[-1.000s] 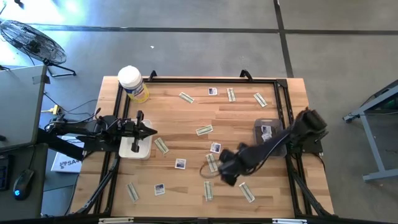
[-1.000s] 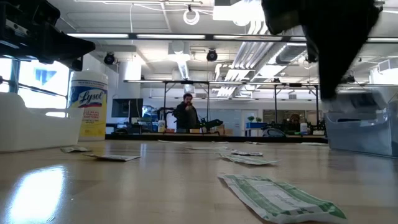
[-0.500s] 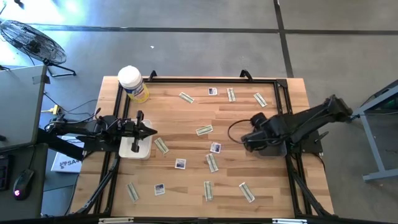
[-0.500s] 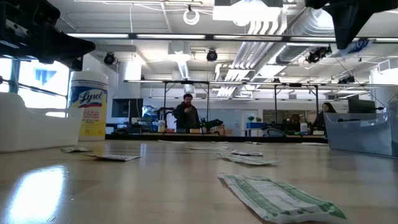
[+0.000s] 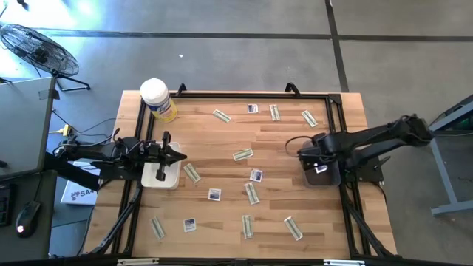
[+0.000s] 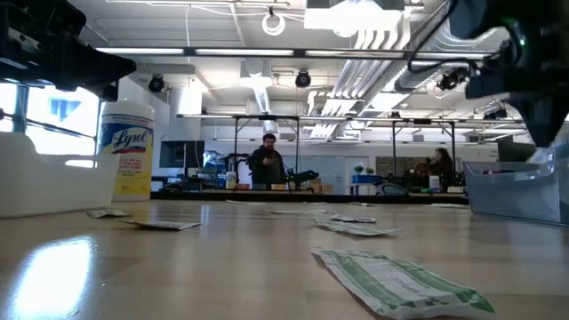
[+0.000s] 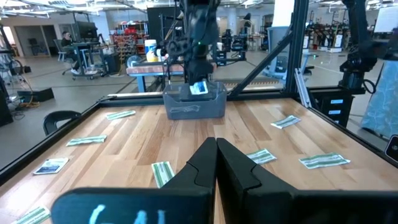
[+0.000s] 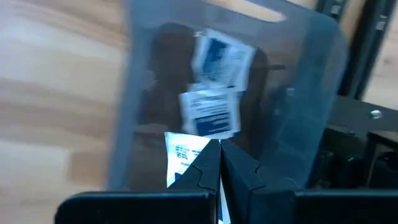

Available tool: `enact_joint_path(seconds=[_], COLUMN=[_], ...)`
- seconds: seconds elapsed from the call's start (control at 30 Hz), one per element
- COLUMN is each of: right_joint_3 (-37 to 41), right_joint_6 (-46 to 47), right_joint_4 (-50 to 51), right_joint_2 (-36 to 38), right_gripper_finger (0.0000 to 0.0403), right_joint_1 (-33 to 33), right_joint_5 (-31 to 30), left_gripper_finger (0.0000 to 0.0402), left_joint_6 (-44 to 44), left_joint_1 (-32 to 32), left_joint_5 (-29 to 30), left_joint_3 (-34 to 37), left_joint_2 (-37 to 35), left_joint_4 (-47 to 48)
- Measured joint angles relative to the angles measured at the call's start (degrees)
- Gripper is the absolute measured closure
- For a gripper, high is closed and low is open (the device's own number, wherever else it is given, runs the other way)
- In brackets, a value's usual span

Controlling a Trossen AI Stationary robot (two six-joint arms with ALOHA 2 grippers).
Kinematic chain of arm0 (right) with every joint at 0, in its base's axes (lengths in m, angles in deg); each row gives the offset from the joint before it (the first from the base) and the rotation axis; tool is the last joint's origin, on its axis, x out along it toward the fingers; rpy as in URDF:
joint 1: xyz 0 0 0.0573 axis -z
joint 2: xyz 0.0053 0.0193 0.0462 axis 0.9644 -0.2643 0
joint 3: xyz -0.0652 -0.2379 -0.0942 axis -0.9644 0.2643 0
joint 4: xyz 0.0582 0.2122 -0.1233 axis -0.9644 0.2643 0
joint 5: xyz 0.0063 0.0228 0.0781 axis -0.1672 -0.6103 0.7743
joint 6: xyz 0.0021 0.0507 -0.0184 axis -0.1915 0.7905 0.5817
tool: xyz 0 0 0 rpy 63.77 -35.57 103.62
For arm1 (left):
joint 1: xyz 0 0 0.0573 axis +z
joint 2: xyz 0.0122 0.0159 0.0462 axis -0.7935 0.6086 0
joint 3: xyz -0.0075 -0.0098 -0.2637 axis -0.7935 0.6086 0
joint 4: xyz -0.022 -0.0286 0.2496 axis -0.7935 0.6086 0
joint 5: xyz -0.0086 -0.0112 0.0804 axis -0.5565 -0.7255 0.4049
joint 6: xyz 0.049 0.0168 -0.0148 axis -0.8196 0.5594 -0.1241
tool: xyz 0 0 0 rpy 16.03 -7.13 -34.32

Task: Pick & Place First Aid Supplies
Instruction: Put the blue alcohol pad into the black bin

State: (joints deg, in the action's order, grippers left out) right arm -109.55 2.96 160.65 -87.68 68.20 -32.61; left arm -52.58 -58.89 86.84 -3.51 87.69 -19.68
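At the table's left edge the left gripper (image 5: 177, 156) waits over a white rectangular tray (image 5: 161, 176), its fingers pressed together on nothing, the white-lidded yellow canister (image 5: 157, 98) behind it. Across the wooden tabletop (image 5: 281, 140) about a dozen flat packets are not yet collected: white blue-printed squares such as one near the middle (image 5: 256, 175) and pale greenish wrapped strips such as one beside it (image 5: 252, 193), spread well apart with bare wood between. At the right edge the right gripper (image 8: 219, 163) hangs over the clear grey plastic bin (image 5: 320, 160), clamped on a white blue-printed square packet (image 8: 181, 154); two squares (image 8: 210, 112) already lie inside. The bin sits against the black frame rail (image 5: 341, 133), leaving little room there.
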Motion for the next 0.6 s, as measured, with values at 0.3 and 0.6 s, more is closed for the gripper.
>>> enact_joint_path(seconds=[0.3, 0.6], right_joint_3=[2.2, 4.9], right_joint_6=[-5.5, -6.5], right_joint_4=[-5.2, -8.2], right_joint_2=[-1.2, -1.5], right_gripper_finger=[0.0401, 0.0401], right_joint_1=[6.0, 8.8], right_joint_5=[-0.6, 0.0], left_gripper_finger=[0.0401, 0.0401], left_joint_6=[0.0, 0.0], left_joint_1=[0.0, 0.0], left_joint_5=[0.0, 0.0], left_joint_3=[0.0, 0.0], left_joint_2=[0.0, 0.0], left_joint_4=[0.0, 0.0])
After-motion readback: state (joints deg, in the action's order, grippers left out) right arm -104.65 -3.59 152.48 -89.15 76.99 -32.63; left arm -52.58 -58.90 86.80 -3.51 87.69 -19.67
